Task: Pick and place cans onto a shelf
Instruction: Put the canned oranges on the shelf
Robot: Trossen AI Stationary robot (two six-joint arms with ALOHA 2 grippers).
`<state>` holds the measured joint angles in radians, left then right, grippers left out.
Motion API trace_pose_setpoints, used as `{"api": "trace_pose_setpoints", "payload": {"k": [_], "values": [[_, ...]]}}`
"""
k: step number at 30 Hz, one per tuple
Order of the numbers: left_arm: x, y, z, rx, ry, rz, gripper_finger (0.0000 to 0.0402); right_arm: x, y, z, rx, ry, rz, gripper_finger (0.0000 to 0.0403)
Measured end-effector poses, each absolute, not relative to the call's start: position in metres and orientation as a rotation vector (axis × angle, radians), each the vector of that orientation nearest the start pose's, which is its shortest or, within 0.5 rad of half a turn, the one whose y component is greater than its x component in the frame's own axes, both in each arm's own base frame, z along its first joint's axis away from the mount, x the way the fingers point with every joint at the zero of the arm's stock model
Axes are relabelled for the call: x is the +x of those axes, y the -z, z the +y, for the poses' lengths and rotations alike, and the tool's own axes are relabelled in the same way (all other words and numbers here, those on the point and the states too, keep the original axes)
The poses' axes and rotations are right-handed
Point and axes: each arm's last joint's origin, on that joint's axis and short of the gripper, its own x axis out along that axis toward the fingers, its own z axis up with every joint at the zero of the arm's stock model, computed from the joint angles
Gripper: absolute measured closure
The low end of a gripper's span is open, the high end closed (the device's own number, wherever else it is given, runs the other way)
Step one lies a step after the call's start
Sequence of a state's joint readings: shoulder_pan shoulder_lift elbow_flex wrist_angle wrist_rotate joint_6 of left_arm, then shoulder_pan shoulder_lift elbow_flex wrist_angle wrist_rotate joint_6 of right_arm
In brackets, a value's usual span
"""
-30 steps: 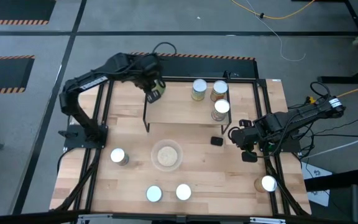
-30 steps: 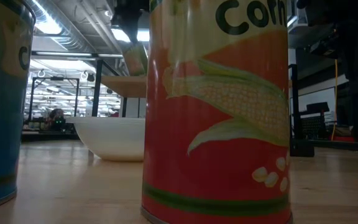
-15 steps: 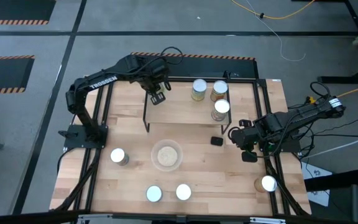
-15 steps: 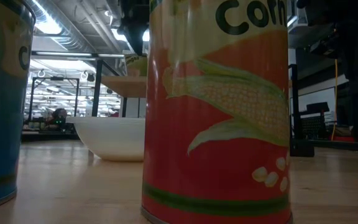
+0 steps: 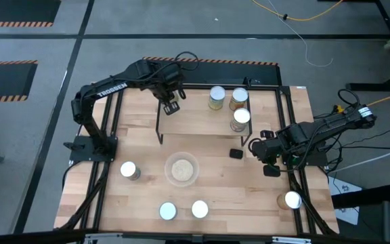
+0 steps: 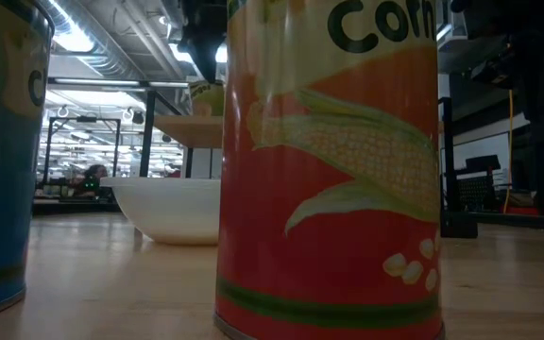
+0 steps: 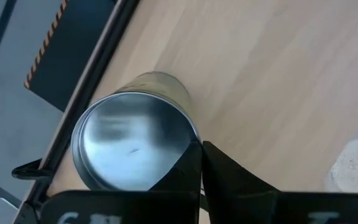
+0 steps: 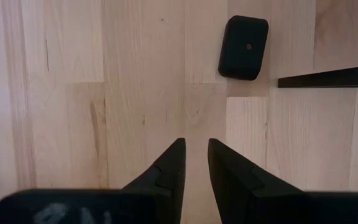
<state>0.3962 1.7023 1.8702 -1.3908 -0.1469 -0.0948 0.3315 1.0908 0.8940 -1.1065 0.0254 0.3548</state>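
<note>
A red corn can [image 6: 329,161] stands nearest on the pale plank worktop [image 5: 147,163], then the bowl [image 5: 181,169]. Right tool [image 5: 271,170] hangs narrowly parted, empty; left tool [image 5: 171,107] is closed over the shelf [image 5: 195,115], which carries four cans [image 5: 230,105]. Beyond, a lit hall.

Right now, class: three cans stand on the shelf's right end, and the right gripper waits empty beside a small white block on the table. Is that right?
Not quite: the block is black, as the right wrist view shows. The rest stands: three cans on the shelf's right end, right gripper empty beside it.
</note>
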Motion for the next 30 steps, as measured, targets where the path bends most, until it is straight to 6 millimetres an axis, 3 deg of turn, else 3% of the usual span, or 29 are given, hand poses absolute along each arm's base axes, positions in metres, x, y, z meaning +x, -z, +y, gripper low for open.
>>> {"api": "trace_pose_setpoints", "payload": {"k": [18, 30], "values": [[0.2914, -0.3752, 0.1197, -0.232, -0.504, 1.230, 0.0401, 0.1663, -0.2554, 0.0564, 0.070, -0.030, 1.310, 0.0329], [0.2915, -0.3746, 0.1200, -0.227, -0.510, 1.235, 0.0367, 0.1662, -0.2554, 0.0564, 0.070, -0.030, 1.310, 0.0329]]}}
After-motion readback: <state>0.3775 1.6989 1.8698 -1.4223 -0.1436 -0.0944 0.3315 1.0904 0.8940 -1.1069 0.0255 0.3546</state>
